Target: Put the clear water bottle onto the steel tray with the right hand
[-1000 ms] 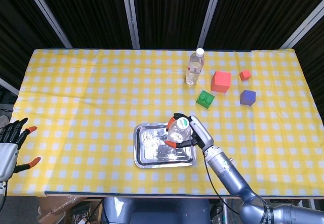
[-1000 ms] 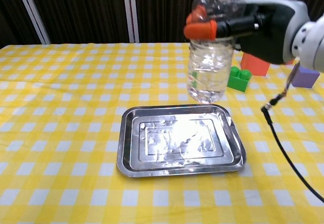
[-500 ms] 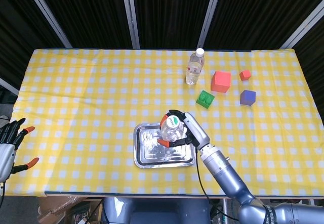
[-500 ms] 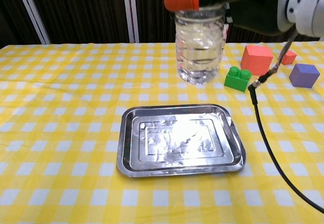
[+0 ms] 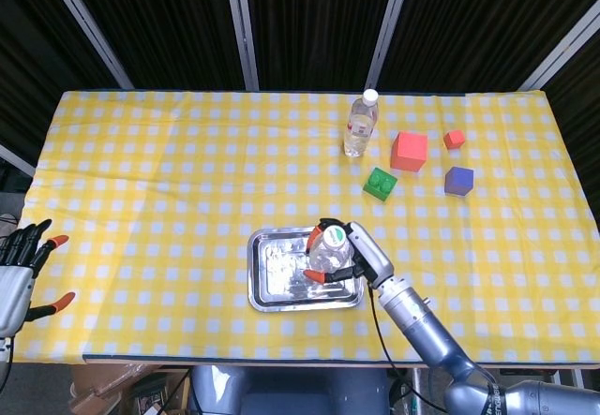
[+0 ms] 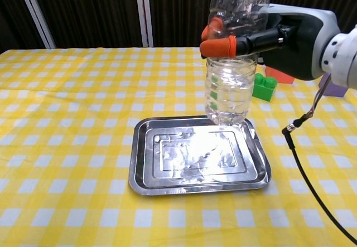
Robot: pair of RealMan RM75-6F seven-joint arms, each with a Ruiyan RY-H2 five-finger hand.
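Your right hand point(image 6: 279, 35) fingers point(image 6: 220, 47) clamp the clear water bottle point(image 6: 230, 88), upright, base well above the steel tray point(image 6: 254, 172) rear right corner; lower straight down.

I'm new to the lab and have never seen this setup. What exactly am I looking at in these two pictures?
It is a two-armed robot with human-like hands, steered by a person. Both pictures come from its own cameras: the head view looks down on the table, the chest view looks across it from low down.

The right hand grips a clear water bottle around its middle, upright over the far right part of a steel tray; the base is well above it. The left hand holds nothing, fingers apart, at the table's left edge.

On the yellow checked cloth farther back stand a second bottle, a green brick, a large red cube, a small red cube and a purple cube.
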